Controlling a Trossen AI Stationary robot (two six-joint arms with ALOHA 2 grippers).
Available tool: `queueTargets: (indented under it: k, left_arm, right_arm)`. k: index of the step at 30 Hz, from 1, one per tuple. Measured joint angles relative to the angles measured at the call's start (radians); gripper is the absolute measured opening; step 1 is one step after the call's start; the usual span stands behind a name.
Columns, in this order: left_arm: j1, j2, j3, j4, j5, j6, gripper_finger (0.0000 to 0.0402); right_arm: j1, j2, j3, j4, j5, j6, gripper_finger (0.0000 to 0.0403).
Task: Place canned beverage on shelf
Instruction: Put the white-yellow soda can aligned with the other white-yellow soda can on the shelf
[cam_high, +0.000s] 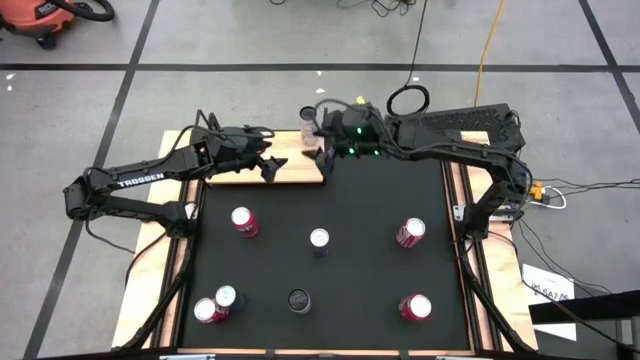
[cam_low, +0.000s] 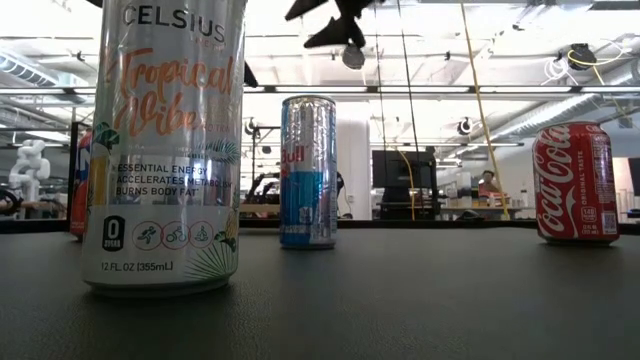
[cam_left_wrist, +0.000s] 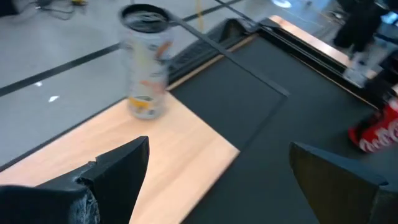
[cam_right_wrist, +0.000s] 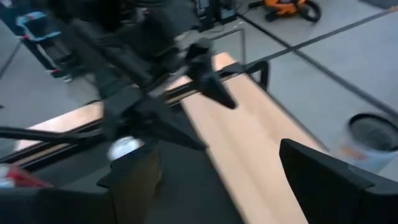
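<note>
- High view: the shelf (cam_high: 262, 172) lies at the upper centre of the frame, along the top edge of the black mat (cam_high: 330, 250). The left gripper (cam_high: 268, 160) hovers over the board with its fingers spread and nothing between them. The right gripper (cam_high: 322, 150) sits at the board's right end, beside a small pale can (cam_high: 308, 116) standing at the board's upper right corner; whether its fingers are parted is unclear here. Seven more cans stand lower on the mat, well apart except for two side by side at the lower left.
- Low view: a Celsius can (cam_low: 168, 145) fills the left of the frame, a Red Bull can (cam_low: 307, 171) stands centre, a Coca-Cola can (cam_low: 577, 183) right, all upright. Dark gripper parts show at the top edge only.
- Left wrist view: the pale can (cam_left_wrist: 145, 61) stands upright on the board at upper left, ahead of the open, empty fingers (cam_left_wrist: 121, 168).
- Right wrist view: its own fingers (cam_right_wrist: 323, 171) are wide apart and hold nothing; the can (cam_right_wrist: 367, 140) sits at the right edge, just beside them.
- Judgement: the can is already on the shelf, long axis vertical; the right gripper is nearer, so backing away without tipping it matters most.
</note>
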Motion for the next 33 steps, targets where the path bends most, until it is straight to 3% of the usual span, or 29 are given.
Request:
queueTargets:
  k: [11,19,27,30,33]
  left_arm:
    - [-0.142,0.0,0.0,0.004,0.072,0.136,0.0386]
    - [-0.183,0.0,0.0,0.03,0.187,0.186,0.0386]
    - [-0.254,-0.005,0.015,0.021,0.346,0.259,0.0386]
    - [-0.298,-0.008,0.016,-0.003,0.336,0.286,0.0386]
    - [-0.339,-0.009,0.016,-0.053,0.299,0.255,0.0386]
  right_arm:
    - [0.214,-0.096,0.0,-0.364,0.166,0.273,0.0314]
    - [0.397,-0.104,0.0,-0.553,0.162,0.545,0.0314]
    - [0.528,-0.027,0.0,-0.322,0.187,0.422,0.0314]
    - [0.546,0.023,0.0,-0.202,0.181,0.331,0.0314]
    - [0.547,0.076,0.0,-0.129,0.084,0.258,0.0314]
